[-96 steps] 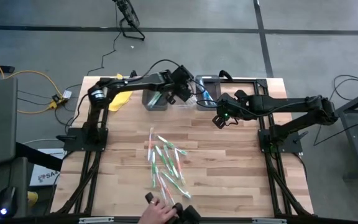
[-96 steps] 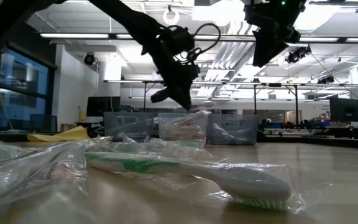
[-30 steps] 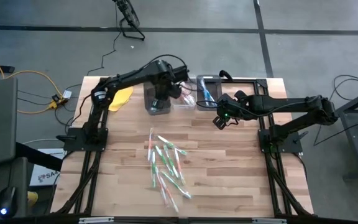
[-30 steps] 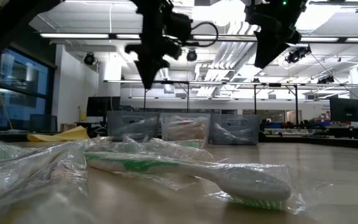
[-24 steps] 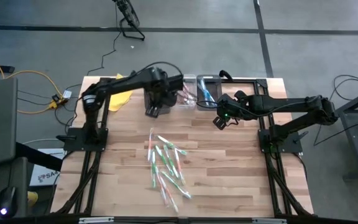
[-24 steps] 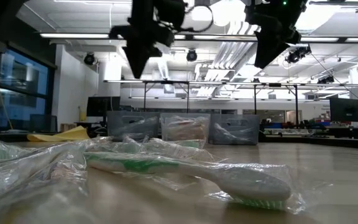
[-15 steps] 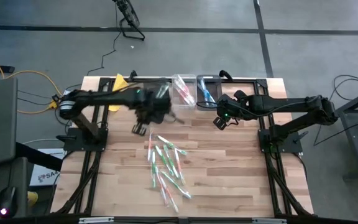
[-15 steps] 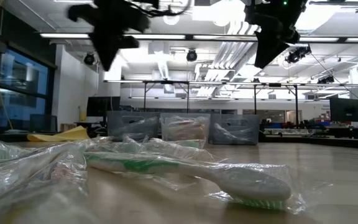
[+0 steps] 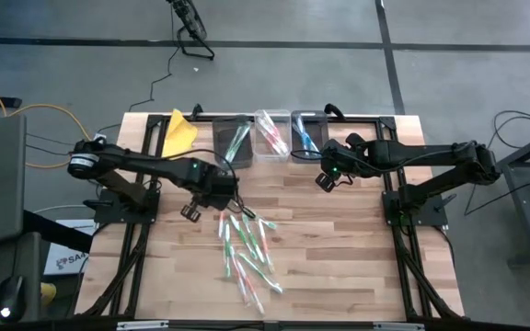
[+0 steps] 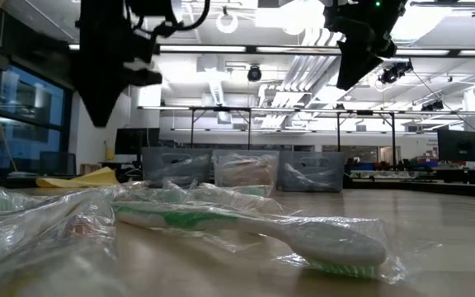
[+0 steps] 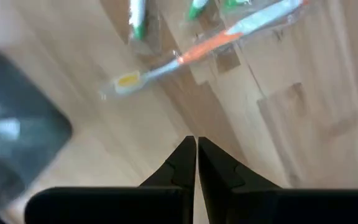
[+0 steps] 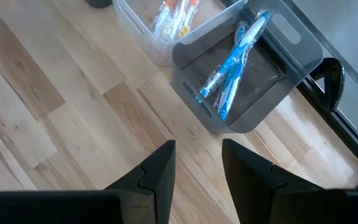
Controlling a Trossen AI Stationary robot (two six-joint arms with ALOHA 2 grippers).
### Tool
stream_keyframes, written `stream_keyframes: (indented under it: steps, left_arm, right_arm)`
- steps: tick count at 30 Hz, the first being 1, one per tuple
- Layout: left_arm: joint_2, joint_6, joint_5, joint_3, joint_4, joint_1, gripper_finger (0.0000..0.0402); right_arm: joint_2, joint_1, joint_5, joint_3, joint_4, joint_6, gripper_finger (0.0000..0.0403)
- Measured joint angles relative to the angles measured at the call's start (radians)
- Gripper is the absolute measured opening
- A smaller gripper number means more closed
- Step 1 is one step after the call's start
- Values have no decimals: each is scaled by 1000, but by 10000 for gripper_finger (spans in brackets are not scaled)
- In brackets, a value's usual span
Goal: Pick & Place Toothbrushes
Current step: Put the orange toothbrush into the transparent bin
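Note:
Several toothbrushes (image 9: 245, 246) in clear wrappers lie loose on the wooden table's middle; a green-and-white one (image 10: 246, 224) lies nearest in the low view. My left gripper (image 9: 217, 191) hangs shut, pointing down, above the far left end of the pile with nothing between its fingers (image 11: 196, 142); an orange toothbrush (image 11: 219, 38) lies ahead of it on the wood. My right gripper (image 9: 325, 176) hovers open and bare near the right bin (image 12: 197, 146).
Three small bins stand in a row at the far edge: a grey one (image 9: 233, 140) with green brushes, a clear one (image 9: 272, 133) with pink ones, a grey one (image 12: 247, 74) with blue ones. A yellow cloth (image 9: 178, 133) lies at the far left. Bare wood lies right of the pile.
My left gripper has swung from above the left grey bin toward the table's near edge and a little left, staying at about the same height. It now hangs over the far end of the toothbrush pile. The right arm has kept still.

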State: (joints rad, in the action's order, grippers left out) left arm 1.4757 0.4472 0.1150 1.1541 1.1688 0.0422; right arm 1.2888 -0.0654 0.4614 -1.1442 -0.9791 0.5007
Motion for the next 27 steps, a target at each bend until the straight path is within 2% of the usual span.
stream_keyframes:
  steps: [3, 6, 11, 16, 27]
  left_arm:
    - [1, 127, -46, -82, -87, -3, 15]
    - [1, 216, -68, -144, -176, -2, 38]
    - [1, 336, -64, -215, -361, -3, 110]
    - [6, 475, -53, -255, -434, -3, 171]
    - [55, 582, -41, -305, -553, -3, 181]
  right_arm:
    - [0, 0, 0, 0, 0, 0, 125]
    - [0, 0, 0, 0, 0, 0, 125]
    - [0, 0, 0, 0, 0, 3, 125]
    - [0, 0, 0, 0, 4, 3, 125]
    - [0, 0, 0, 0, 12, 2, 125]
